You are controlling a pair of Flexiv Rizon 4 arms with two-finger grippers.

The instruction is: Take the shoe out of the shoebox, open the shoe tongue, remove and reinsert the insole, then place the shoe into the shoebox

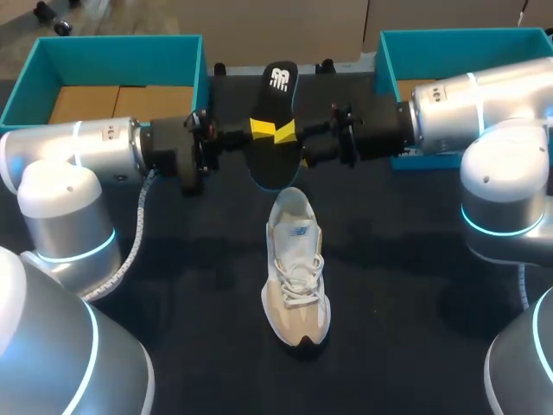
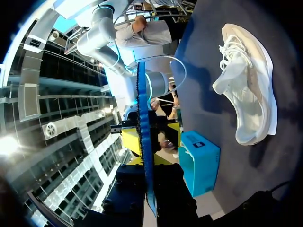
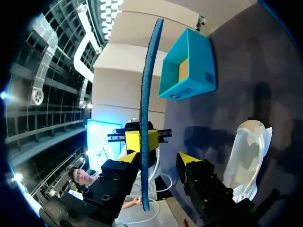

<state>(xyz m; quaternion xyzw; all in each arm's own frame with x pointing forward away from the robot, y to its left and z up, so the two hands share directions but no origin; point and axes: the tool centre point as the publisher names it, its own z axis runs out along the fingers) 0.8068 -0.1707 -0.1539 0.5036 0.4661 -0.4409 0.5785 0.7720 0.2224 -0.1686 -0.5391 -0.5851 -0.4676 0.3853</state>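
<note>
Teal open shoebox (image 1: 112, 41) rear left, second teal shoebox (image 1: 458, 36) rear right. Flat black insole (image 1: 278, 86) — pinched in left gripper (image 1: 259, 130), right gripper (image 1: 288, 131) spread. White-beige laced sneaker (image 1: 296, 277) upright.

Dark table (image 1: 190, 303), black matte top, faint shadows.

Black insole (image 1: 276, 99) out, white shoe (image 1: 295, 268) upright.
I hold the insole aloft just past the shoe's heel; the teal shoebox (image 1: 112, 56) stands open behind.

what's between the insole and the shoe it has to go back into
Nothing visible. The left hand holds the insole in the air, the right hand open around it; the shoe lies close by with only open space between them.
</note>
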